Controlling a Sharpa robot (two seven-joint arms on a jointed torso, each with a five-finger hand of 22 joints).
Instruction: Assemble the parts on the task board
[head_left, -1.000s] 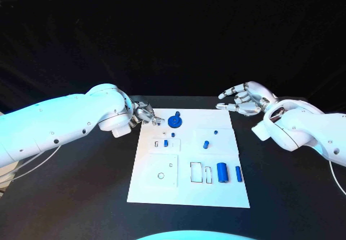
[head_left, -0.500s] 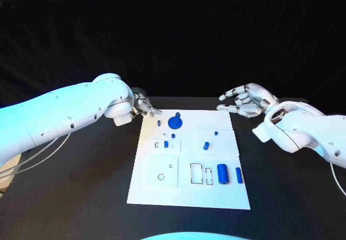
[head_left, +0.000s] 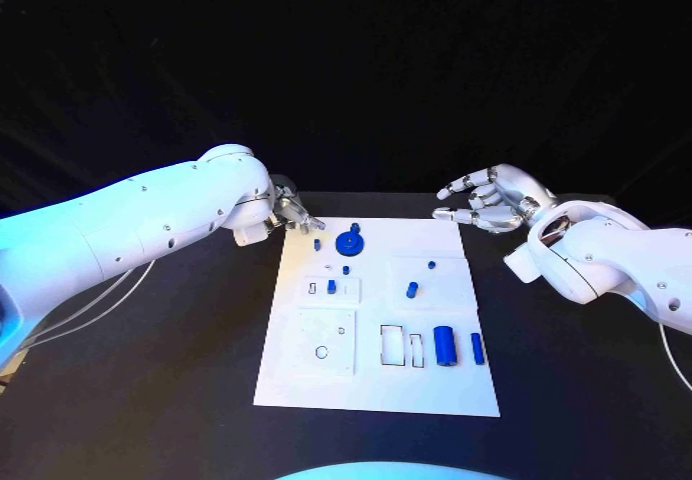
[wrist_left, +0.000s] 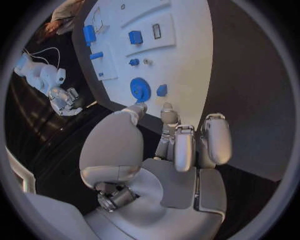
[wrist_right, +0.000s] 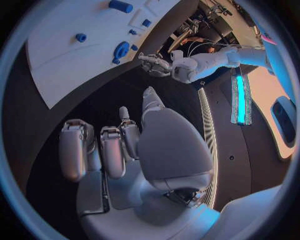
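From the head camera, the white task board (head_left: 378, 310) lies flat in the middle of the black table (head_left: 173, 400); the left hand (head_left: 289, 214) hangs at the board's far left corner, fingers slightly apart and holding nothing; the right hand (head_left: 490, 200) hovers beyond the board's far right corner, clear of it, fingers curled loosely apart around empty air. A blue round disc (head_left: 349, 242) sits near the board's far edge, with a small blue piece (head_left: 317, 243) just beside it on the side towards the left hand; a blue peg (head_left: 413, 290) stands in the panel at the board's middle right; a blue cylinder (head_left: 446, 346) and a thinner blue bar (head_left: 477, 348) lie side by side near the board's near right corner.

From the left wrist, the left hand (wrist_left: 178, 145) shows its fingers extended and a little apart, empty, their tips over the board's edge; the disc (wrist_left: 140, 90) and the small blue piece (wrist_left: 162, 90) lie on the board close ahead of the fingertips; the right hand (wrist_left: 64, 98) shows beyond the board.

From the right wrist, the right hand (wrist_right: 119, 145) has its fingers bent and separated, gripping nothing, above bare table; the board (wrist_right: 69, 45) lies off to one side with the disc (wrist_right: 121, 50) near its edge; the left hand (wrist_right: 153, 63) hovers at that edge.
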